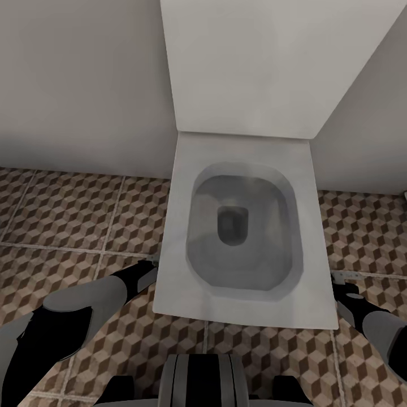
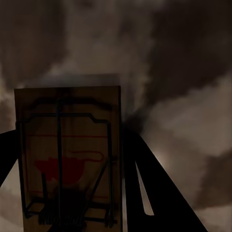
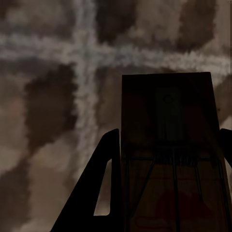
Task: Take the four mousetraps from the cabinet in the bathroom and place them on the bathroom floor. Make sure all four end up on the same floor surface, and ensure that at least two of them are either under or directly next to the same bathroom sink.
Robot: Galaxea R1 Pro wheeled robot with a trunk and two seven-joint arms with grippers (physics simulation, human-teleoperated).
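Observation:
Two mousetraps are in hand. A flat wooden mousetrap (image 2: 67,145) with a red mouse print and dark wire sits between the dark fingers (image 2: 154,193) of my left gripper (image 2: 72,193), which is shut on it. My right gripper (image 3: 166,193) is shut on a second, shadowed mousetrap (image 3: 169,130), close above a grout cross of the bathroom floor (image 3: 48,121). In the head view both arms hang low over the cube-patterned bathroom floor (image 1: 68,215), the left gripper (image 1: 148,267) and right gripper (image 1: 343,281) on either side of a toilet. The cabinet and the sink are out of view.
A white toilet (image 1: 181,282) with its lid (image 1: 254,62) raised stands straight ahead against pale walls, filling the space between my arms. Tiled floor lies open to its left and right. My own base (image 1: 200,379) shows at the lower edge.

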